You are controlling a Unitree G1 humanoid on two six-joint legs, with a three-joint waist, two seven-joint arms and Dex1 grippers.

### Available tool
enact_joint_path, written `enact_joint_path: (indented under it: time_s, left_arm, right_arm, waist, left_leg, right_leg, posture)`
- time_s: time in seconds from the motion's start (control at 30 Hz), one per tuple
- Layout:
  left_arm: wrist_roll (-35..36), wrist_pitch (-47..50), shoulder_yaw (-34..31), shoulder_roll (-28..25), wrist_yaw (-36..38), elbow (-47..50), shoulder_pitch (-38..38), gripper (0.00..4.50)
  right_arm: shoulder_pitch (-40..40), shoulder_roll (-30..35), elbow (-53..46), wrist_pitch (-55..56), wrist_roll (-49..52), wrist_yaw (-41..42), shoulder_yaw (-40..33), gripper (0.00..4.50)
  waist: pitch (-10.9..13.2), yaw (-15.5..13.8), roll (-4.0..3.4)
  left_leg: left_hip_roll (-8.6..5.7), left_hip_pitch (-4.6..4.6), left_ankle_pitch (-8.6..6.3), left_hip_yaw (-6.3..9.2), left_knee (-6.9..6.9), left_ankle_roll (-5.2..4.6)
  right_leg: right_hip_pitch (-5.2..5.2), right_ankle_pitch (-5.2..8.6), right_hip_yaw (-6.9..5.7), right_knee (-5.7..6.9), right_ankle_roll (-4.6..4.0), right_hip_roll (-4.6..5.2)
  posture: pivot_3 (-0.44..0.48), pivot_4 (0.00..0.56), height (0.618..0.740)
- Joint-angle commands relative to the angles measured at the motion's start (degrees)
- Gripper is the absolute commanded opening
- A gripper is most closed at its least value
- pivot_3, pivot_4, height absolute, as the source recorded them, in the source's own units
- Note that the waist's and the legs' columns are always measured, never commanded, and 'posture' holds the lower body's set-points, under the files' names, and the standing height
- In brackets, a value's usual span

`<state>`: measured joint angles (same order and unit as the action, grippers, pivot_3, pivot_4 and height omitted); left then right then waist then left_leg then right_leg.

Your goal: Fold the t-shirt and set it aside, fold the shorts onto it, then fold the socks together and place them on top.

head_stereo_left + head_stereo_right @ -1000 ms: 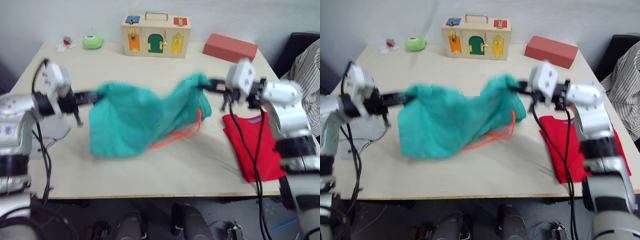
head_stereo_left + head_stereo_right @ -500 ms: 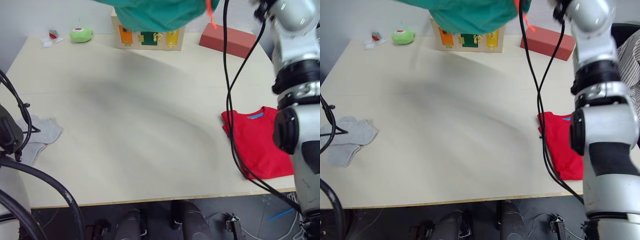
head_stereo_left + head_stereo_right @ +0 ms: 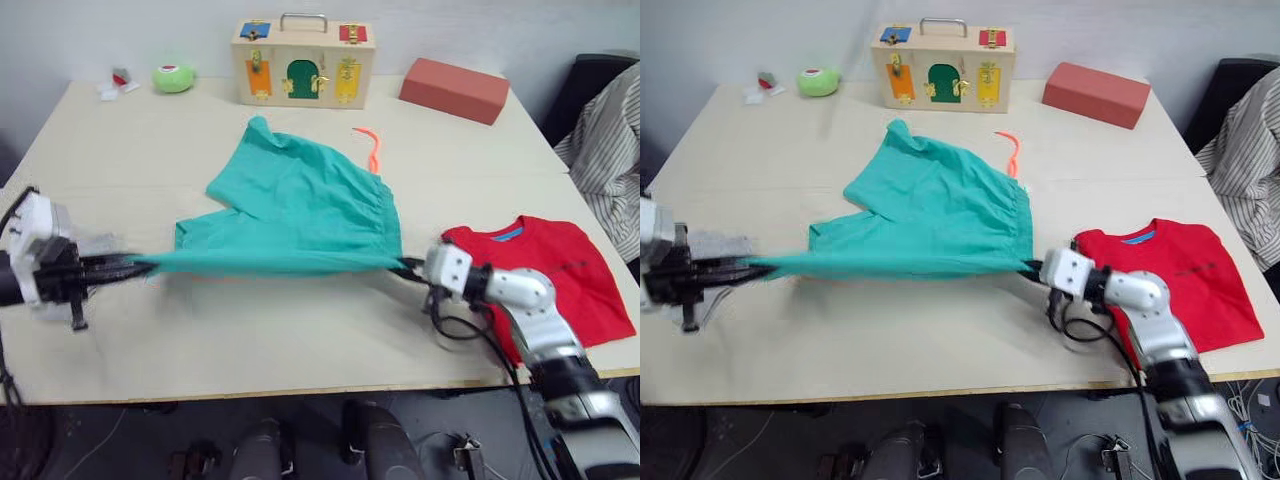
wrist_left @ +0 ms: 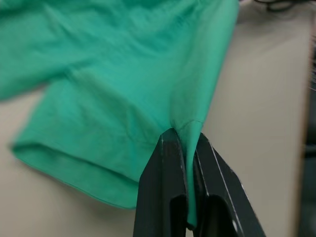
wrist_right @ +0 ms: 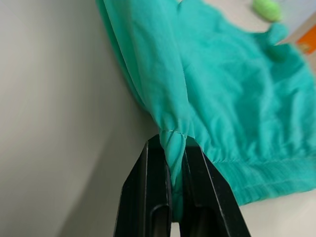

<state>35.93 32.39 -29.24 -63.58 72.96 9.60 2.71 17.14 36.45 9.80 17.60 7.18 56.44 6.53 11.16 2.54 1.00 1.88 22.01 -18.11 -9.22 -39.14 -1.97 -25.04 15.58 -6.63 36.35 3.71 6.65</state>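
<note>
A pale wooden table (image 3: 300, 330) stands against a light wall, with a wooden latch box (image 3: 305, 63), a salmon-red block (image 3: 455, 90) and a small green toy (image 3: 174, 78) along its far edge. The shorts (image 3: 300, 205) lie spread across the middle of the table, their near edge pulled into a taut line between the two grippers. The left gripper (image 3: 140, 266) is clenched on one end of that edge; in the left wrist view its fingers (image 4: 168, 187) pinch a fold of teal cloth between them, and the rest of the fabric fans out beyond the tips. The right gripper (image 3: 408, 267) is clamped on the other end, with a twisted bunch of the fabric caught between its fingers (image 5: 148, 197) in the right wrist view. The orange drawstring (image 3: 370, 145) trails on the table beyond the far side of the shorts. The t-shirt (image 3: 550, 265) lies flat just behind the right gripper, under that arm. Grey socks (image 3: 725, 245) lie close beside the left gripper.
</note>
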Motion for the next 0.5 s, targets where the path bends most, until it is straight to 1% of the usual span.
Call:
enact_joint_path:
  time_s: [0.03, 0.07, 0.13, 0.2, 0.27, 0.33, 0.4, 0.43, 0.5]
  left_arm:
    - [4.8, 8.2, -5.0, 0.4, -1.4, 6.8, 4.3, 0.12]
    - [5.8, 10.1, -5.7, 0.7, -2.0, 7.7, 5.3, 0.12]
    - [4.9, 12.1, -6.6, 0.4, -0.6, 9.5, 10.5, 0.12]
    - [5.4, 14.6, -7.2, 0.7, 1.2, 11.7, 16.2, 0.12]
    - [6.2, 15.7, -7.9, 1.2, 1.9, 12.5, 18.9, 0.12]
    - [5.3, 15.0, -7.8, 1.0, 3.2, 12.3, 21.0, 0.12]
    - [5.1, 14.4, -7.6, 0.7, 4.4, 11.8, 21.5, 0.12]
    - [4.9, 13.7, -7.2, 0.5, 4.6, 11.3, 20.6, 0.12]
    - [5.0, 11.6, -5.4, 0.3, 4.2, 9.5, 16.1, 0.12]
  right_arm:
    - [-4.8, 3.4, -5.8, -0.7, -0.2, -0.4, -2.4, 0.0]
    - [-6.3, 4.1, -6.4, -0.6, -0.6, -0.6, -2.7, 0.0]
    - [-10.2, 5.3, -8.6, -0.5, 0.0, -1.2, -4.0, 0.0]
    - [-15.4, 6.5, -12.9, 0.6, 3.3, 0.7, -5.1, 0.0]
    - [-19.0, 7.6, -16.3, 1.4, 5.1, 2.5, -5.3, 0.0]
    - [-21.9, 9.3, -18.9, 0.1, 5.9, 4.0, -4.9, 0.0]
    - [-24.6, 10.3, -21.1, -2.2, 6.7, 3.7, -5.6, 0.0]
    - [-25.7, 10.3, -22.1, -3.5, 7.6, 3.3, -6.2, 0.0]
    - [-27.4, 10.1, -24.2, -5.7, 10.0, 3.0, -7.4, 0.0]
  waist:
    - [0.0, -0.6, 0.0]
    - [0.0, -0.9, 0.02]
    - [0.0, -1.1, 0.03]
    - [0.0, -1.0, 0.02]
    - [0.0, -1.0, 0.05]
    - [0.0, -1.0, 0.07]
    - [-0.1, -1.0, 0.06]
    - [-0.1, -1.1, 0.08]
    - [-0.1, -1.3, 0.09]
  left_leg:
    - [0.0, 0.0, -0.16, 0.04, 0.0, 0.27]
    - [0.0, -0.01, -0.2, 0.05, 0.0, 0.34]
    - [0.02, -0.14, -0.21, 0.14, 0.0, 0.42]
    - [0.06, -0.31, -0.28, 0.12, 0.07, 0.55]
    - [0.19, -0.56, -0.26, 0.12, 0.15, 0.49]
    - [0.38, -0.68, -0.31, 0.13, 0.15, 0.57]
    - [0.46, -0.75, -0.38, 0.12, 0.17, 0.69]
    - [0.48, -0.78, -0.52, 0.12, 0.18, 0.92]
    - [0.53, -0.8, -0.56, 0.14, 0.17, 0.98]
  right_leg:
    - [0.0, -0.05, 0.0, -0.01, -0.03, 0.02]
    - [0.01, -0.09, 0.01, 0.0, -0.05, 0.05]
    - [0.11, -0.05, -0.02, 0.07, -0.15, 0.07]
    - [0.21, 0.08, -0.02, 0.13, -0.35, 0.05]
    - [0.39, 0.39, -0.07, 0.21, -0.48, -0.02]
    - [0.49, 0.54, -0.23, 0.24, -0.64, -0.12]
    - [0.51, 0.58, -0.26, 0.28, -0.71, -0.16]
    - [0.51, 0.61, -0.26, 0.32, -0.76, -0.17]
    - [0.51, 0.62, -0.28, 0.37, -0.79, -0.19]
  posture:
    - [0.0, 0.15, 0.74]
    - [0.0, 0.15, 0.74]
    - [0.0, 0.15, 0.74]
    - [0.0, 0.15, 0.74]
    - [0.0, 0.15, 0.74]
    - [0.0, 0.15, 0.74]
    - [0.0, 0.15, 0.74]
    - [0.0, 0.15, 0.74]
    - [0.0, 0.15, 0.74]
